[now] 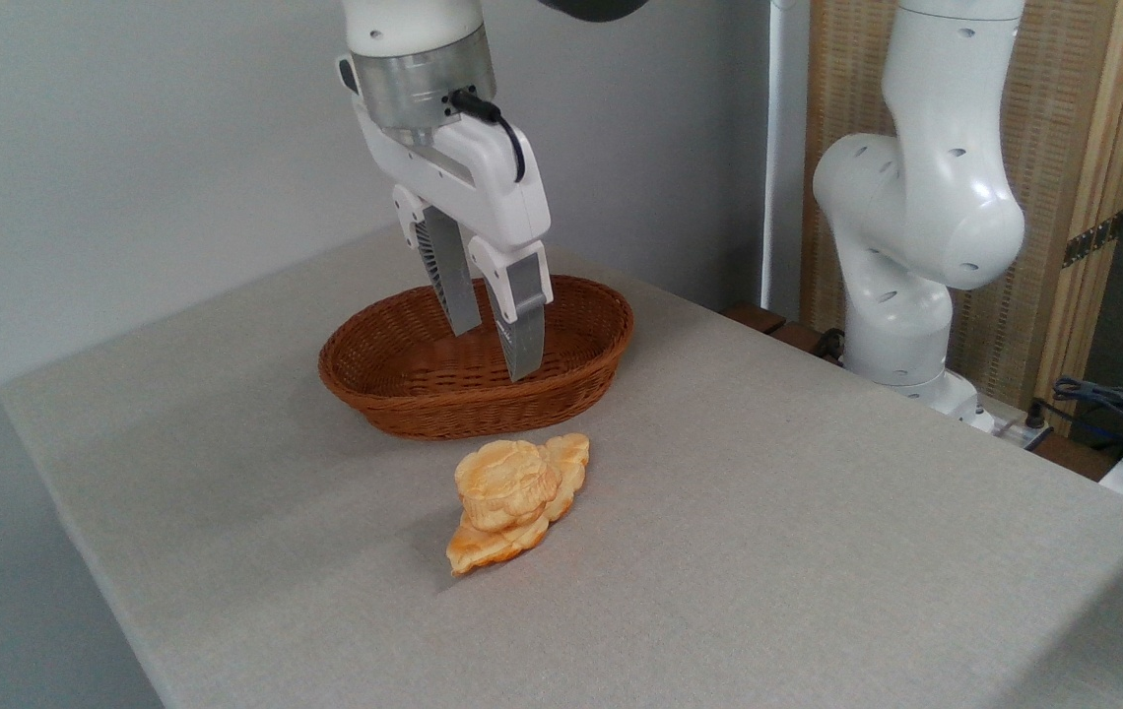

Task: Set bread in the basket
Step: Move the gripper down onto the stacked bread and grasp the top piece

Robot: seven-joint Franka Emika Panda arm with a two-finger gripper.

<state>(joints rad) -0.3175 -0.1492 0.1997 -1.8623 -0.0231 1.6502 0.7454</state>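
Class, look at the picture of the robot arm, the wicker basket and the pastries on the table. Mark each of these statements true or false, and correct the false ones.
1. The reddish-brown oval wicker basket holds a bun. False: nothing lies in it.
2. The small roundish golden bun rests on top of the longer flat golden pastry. True.
3. The white two-finger gripper is shut on the bun. False: it is open and holds nothing, in front of the basket in this view.
4. Both pastries lie on the grey table, nearer the camera than the basket. True.
5. The basket is tipped on its side. False: it sits upright.
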